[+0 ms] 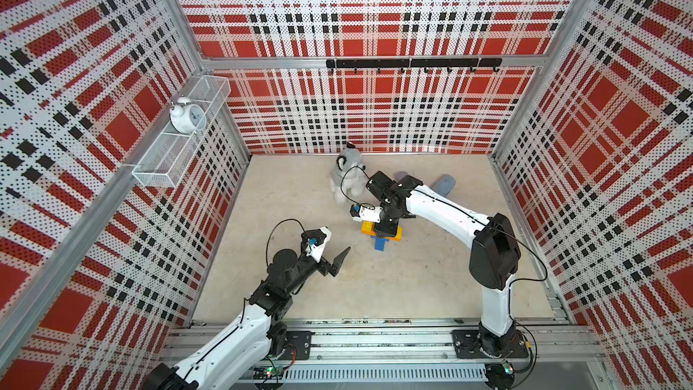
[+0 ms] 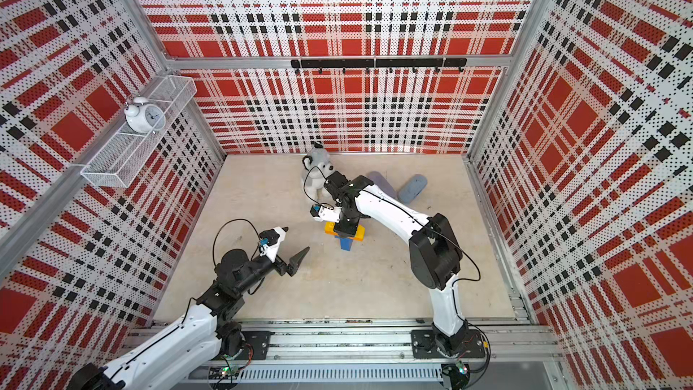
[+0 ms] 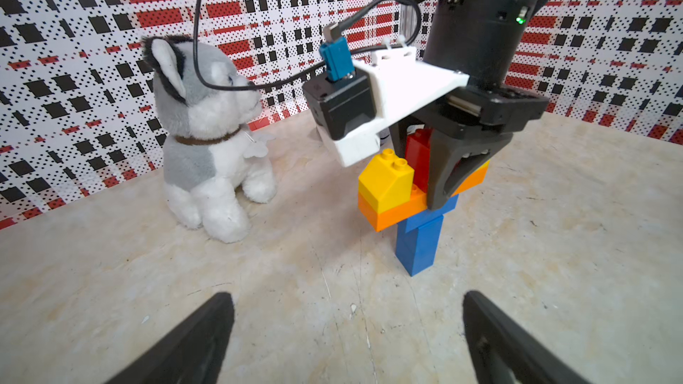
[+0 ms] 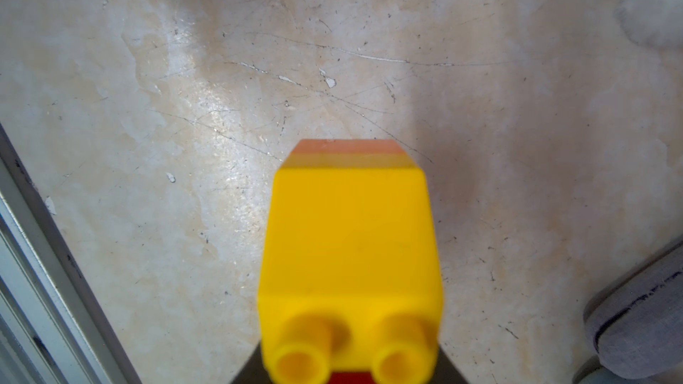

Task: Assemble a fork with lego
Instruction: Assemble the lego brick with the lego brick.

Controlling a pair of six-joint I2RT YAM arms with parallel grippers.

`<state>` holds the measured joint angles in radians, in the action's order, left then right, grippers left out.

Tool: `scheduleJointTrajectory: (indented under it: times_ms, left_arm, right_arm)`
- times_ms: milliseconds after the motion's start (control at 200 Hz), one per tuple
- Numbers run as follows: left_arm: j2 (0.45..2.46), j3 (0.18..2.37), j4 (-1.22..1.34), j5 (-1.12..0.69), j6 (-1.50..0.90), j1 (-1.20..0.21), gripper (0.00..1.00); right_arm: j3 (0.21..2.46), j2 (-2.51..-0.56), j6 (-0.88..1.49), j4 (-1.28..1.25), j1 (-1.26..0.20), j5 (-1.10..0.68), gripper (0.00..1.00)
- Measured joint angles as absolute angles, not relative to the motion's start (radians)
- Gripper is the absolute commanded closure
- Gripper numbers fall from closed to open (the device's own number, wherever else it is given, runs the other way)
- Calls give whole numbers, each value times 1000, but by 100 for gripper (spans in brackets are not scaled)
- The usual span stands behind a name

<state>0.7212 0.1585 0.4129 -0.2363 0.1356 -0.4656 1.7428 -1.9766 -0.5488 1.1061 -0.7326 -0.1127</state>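
The fork stands upright on the table (image 3: 295,289). Its blue handle (image 3: 419,245) is at the bottom, with the orange crossbar (image 3: 391,212) across its top. A yellow brick (image 3: 386,175) sits on the crossbar's end, and a red brick (image 3: 417,160) sits in the middle. My right gripper (image 1: 386,232) (image 2: 347,232) reaches straight down, shut on that red brick. In the right wrist view the yellow brick (image 4: 351,253) fills the foreground, with a strip of red (image 4: 349,378) behind it. My left gripper (image 3: 345,297) (image 1: 339,238) hangs open and empty, a short way from the fork.
A plush husky (image 1: 347,178) (image 3: 210,142) sits just behind the fork. Two grey-blue cases (image 2: 412,187) (image 2: 378,178) lie at the back right, partly under the right arm. A wire basket with a white alarm clock (image 1: 187,116) hangs on the left wall.
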Motion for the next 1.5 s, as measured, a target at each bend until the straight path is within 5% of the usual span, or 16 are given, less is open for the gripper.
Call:
scheduleJointTrajectory:
  times_ms: [1503]
  left_arm:
    - [735,171,419,-259,136,-454,2]
  right_arm:
    - [1628,-1950,-557,1018,-720,-175,79]
